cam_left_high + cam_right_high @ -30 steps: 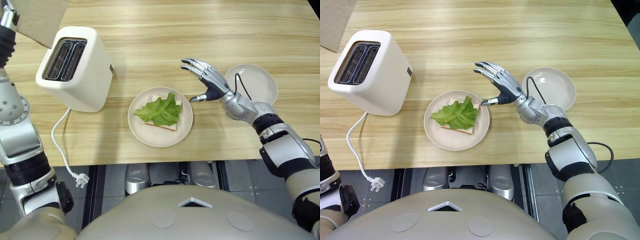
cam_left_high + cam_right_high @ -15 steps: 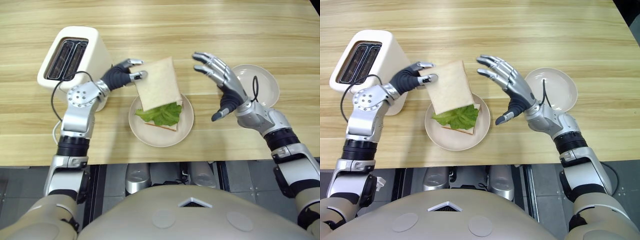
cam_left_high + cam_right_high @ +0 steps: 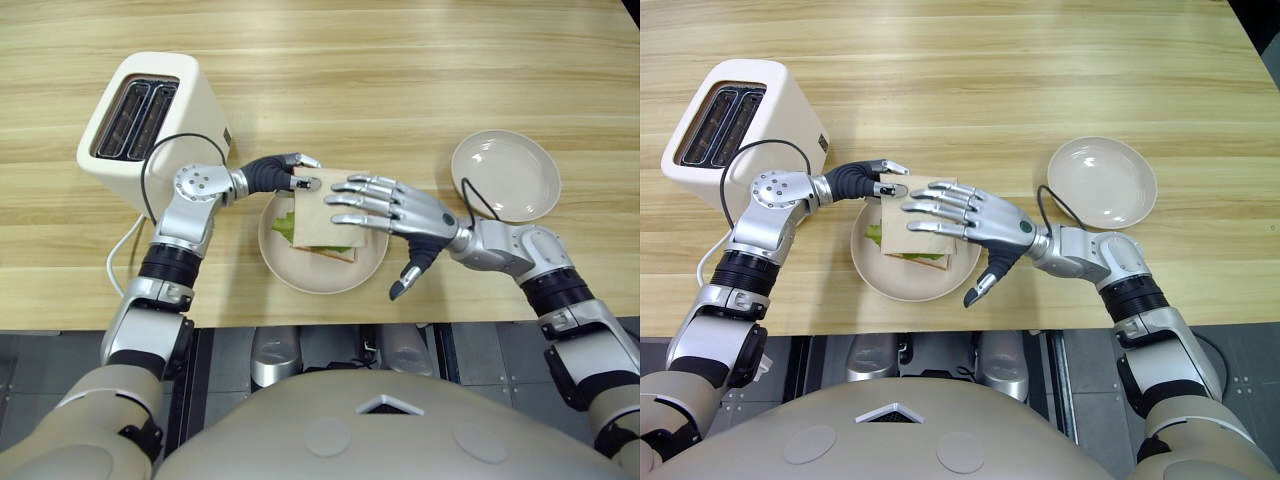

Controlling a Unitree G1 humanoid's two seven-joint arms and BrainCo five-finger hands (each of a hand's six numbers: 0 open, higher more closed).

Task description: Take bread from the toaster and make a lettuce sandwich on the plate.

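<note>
Over the plate (image 3: 335,286), left hand (image 3: 268,175) pinching bread (image 3: 311,206)

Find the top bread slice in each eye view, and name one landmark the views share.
Left eye view: top bread slice at centre, over the plate.
Right eye view: top bread slice slightly left of centre, over the plate.
Shared landmark: the toaster, upper left in both.

The left hand (image 3: 270,176) still holds the bread slice (image 3: 311,214) above the lettuce (image 3: 283,227), right hand (image 3: 410,212) now covering it.
</note>
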